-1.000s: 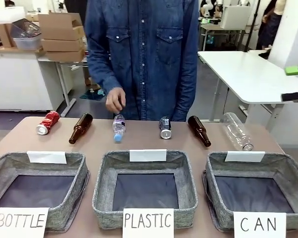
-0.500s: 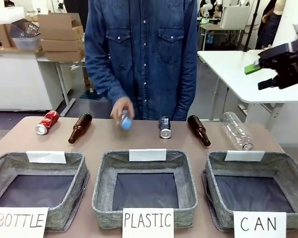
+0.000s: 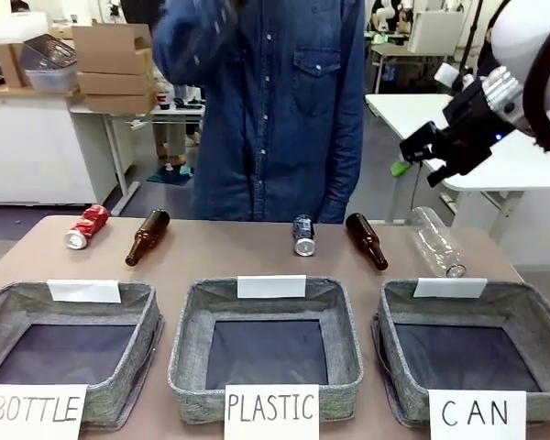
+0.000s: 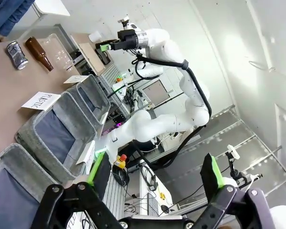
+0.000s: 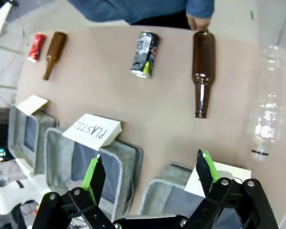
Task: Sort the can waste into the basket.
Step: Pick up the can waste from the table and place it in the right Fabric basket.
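**Two cans on the table — both grippers open**

The grey woven basket (image 3: 543, 323) with the white "CAN" sign sits at the near right of the brown table (image 3: 257, 261). Its dark bottom shows.

The small black metal can (image 3: 303, 236) lies on its side past the basket and to its left. A brown glass bottle (image 3: 367, 240) lies between that can and the basket's far edge. A clear plastic bottle (image 3: 437, 241) lies just past the basket's white card.

The dented red metal can (image 3: 88, 226) lies far to the left of the basket, at the other end of the row.

The right gripper (image 3: 417, 156) hangs high in the air above and behind the basket. Its fingers are spread wide with nothing in them.

The left gripper (image 4: 155, 167) is spread wide too — nothing sits between its green pads.

A person in a blue denim shirt (image 3: 266, 110) stands behind the table, past the basket and to its left.
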Motion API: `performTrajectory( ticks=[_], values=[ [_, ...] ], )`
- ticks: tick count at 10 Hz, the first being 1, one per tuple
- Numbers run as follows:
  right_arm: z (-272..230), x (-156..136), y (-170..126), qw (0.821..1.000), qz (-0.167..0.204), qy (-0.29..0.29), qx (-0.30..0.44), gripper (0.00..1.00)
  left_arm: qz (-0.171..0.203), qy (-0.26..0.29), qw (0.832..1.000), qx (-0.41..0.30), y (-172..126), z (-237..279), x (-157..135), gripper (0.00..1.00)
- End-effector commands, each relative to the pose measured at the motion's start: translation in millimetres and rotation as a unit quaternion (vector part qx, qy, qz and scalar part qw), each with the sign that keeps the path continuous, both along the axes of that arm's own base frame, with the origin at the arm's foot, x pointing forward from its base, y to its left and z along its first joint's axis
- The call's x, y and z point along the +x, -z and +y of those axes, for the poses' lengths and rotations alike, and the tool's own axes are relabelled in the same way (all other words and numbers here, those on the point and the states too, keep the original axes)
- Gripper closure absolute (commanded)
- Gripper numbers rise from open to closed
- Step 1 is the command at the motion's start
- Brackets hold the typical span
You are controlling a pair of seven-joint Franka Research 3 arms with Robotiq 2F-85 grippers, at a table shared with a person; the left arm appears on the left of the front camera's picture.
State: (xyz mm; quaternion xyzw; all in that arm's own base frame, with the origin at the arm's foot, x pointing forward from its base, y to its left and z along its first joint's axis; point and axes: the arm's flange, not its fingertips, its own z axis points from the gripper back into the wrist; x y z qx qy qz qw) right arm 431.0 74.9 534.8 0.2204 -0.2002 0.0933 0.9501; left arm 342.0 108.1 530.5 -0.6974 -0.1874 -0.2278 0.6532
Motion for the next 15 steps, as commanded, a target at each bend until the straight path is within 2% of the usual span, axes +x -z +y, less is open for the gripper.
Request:
performTrajectory(
  ticks=[1, 2, 4, 6, 14, 15],
  values=[
    [-12, -12, 0, 0.999, 0.01, -0.03, 0.013, 0.0, -0.012, 0.009, 1.0, -0.001, 0, 1, -2, 0.0],
    [-37, -23, 2, 0.998, 0.007, -0.035, 0.054, 0.0, -0.012, 0.009, 1.0, -0.001, 0, 1, -2, 0.0],
    [-96, -45, 10, 0.993, 0.001, 0.014, 0.115, 0.0, -0.012, 0.009, 1.0, -0.001, 0, 1, -2, 0.0],
    [-123, -60, 16, 0.988, -0.007, 0.054, 0.142, 0.0, -0.012, 0.009, 1.0, -0.001, 0, 1, -2, 0.0],
    [-116, -52, 16, 0.989, -0.008, 0.061, 0.133, 0.0, -0.012, 0.009, 1.0, -0.001, 0, 1, -2, 0.0],
    [-111, -48, 14, 0.989, -0.011, 0.075, 0.124, 0.0, -0.012, 0.009, 1.0, -0.001, 0, 1, -2, 0.0]
  ],
)
